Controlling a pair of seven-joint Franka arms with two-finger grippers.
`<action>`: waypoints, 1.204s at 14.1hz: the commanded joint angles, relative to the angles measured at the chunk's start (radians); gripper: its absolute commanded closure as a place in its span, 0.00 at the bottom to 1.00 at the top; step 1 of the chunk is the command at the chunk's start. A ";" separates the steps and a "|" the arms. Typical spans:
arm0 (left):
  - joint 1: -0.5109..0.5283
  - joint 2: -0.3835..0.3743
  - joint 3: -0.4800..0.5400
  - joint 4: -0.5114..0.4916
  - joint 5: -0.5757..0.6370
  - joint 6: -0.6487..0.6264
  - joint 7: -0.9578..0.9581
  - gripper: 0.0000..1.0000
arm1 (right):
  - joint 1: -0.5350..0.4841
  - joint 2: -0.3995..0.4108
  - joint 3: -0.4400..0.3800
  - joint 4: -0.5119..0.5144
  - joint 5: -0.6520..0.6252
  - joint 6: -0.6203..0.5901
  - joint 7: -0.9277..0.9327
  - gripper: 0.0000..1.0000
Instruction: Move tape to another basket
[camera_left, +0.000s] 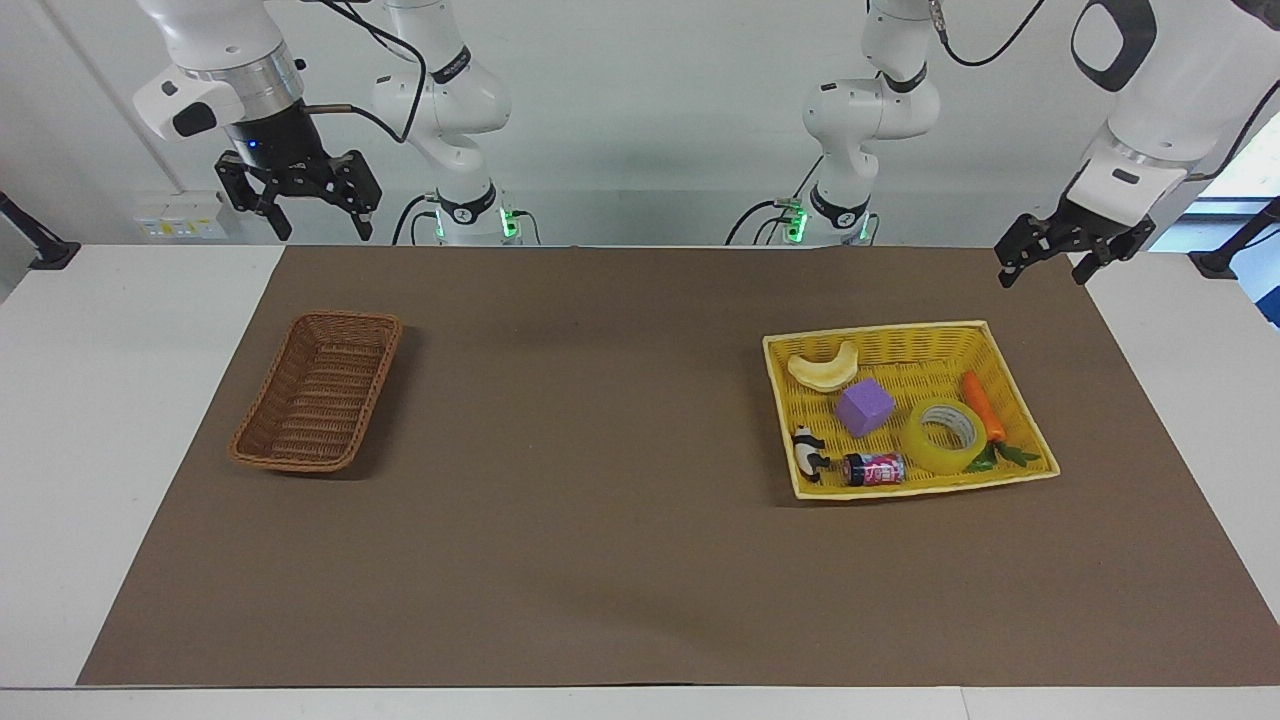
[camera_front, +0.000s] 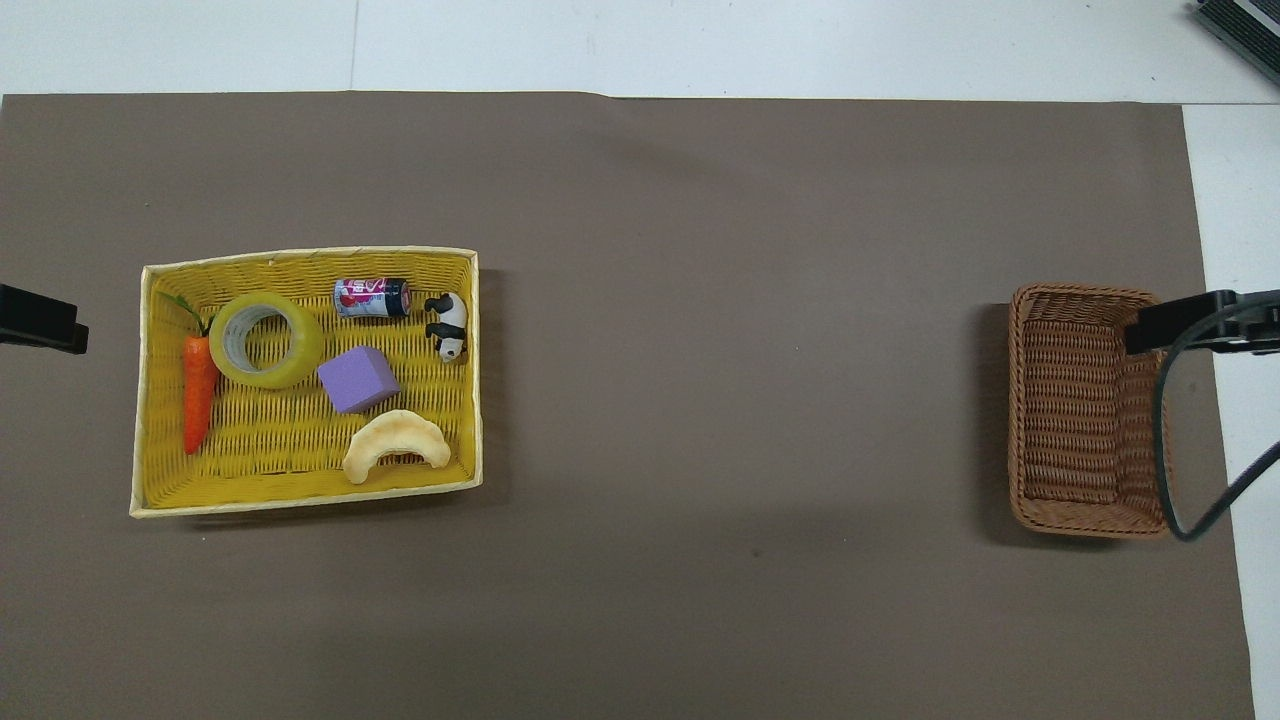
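The tape (camera_left: 945, 437) (camera_front: 265, 340), a yellow translucent roll lying flat, sits in the yellow tray basket (camera_left: 880, 330) (camera_front: 300, 255) at the left arm's end of the table, beside a toy carrot (camera_left: 982, 405). The brown wicker basket (camera_left: 318, 390) (camera_front: 1080, 410) stands with nothing in it at the right arm's end. My left gripper (camera_left: 1042, 278) hangs open in the air at its end of the table, apart from the yellow basket. My right gripper (camera_left: 322, 232) hangs open at its end of the table, high over the brown basket's outer edge.
Sharing the yellow basket with the tape are a purple cube (camera_left: 865, 406), a crescent-shaped bread (camera_left: 823, 369), a small can (camera_left: 873, 469) and a panda figure (camera_left: 808, 452). A brown mat (camera_left: 600, 450) covers most of the table. A black cable loop (camera_front: 1165, 450) shows over the brown basket's edge.
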 joint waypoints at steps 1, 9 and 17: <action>0.003 -0.031 0.001 -0.127 -0.007 0.101 -0.110 0.00 | -0.013 -0.010 0.004 -0.012 0.006 0.005 -0.030 0.00; -0.009 -0.017 0.001 -0.405 -0.009 0.412 -0.496 0.00 | -0.013 -0.010 0.004 -0.012 0.006 0.005 -0.030 0.00; 0.003 0.115 0.001 -0.538 -0.009 0.726 -0.815 0.03 | -0.013 -0.010 0.004 -0.012 0.006 0.005 -0.030 0.00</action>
